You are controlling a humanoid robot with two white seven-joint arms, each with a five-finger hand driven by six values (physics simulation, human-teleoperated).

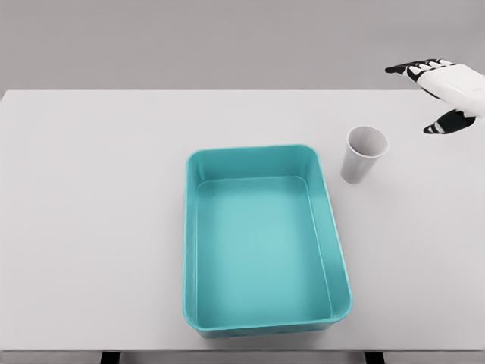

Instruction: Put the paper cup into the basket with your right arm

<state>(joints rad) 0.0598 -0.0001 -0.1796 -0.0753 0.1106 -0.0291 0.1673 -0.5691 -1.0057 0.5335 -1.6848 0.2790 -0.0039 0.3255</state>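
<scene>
Your largest surface is the white table (91, 227), which spreads below and to the left of your right hand (445, 91) and fills most of the head view. Your hand hovers over its far right corner, entering from the right edge of the picture.

Next comes the teal basket (194, 250), a rectangular plastic tub with rounded corners and sloping walls. You find it well to the left of your hand and nearer to you, set around the middle of the table, its long side running away from you.

Your right hand itself is white with black fingertips (400, 69). You see the fingers stretched out and pointing left, with the thumb (445, 123) held apart below them, so the hand is spread and grasps nothing.

Smallest is the white paper cup (362, 155). It stands upright, mouth up, on the table, to the left of your hand and a little nearer to you, apart from the thumb. It sits just beside the basket's far right corner, outside it and not touching the rim.
</scene>
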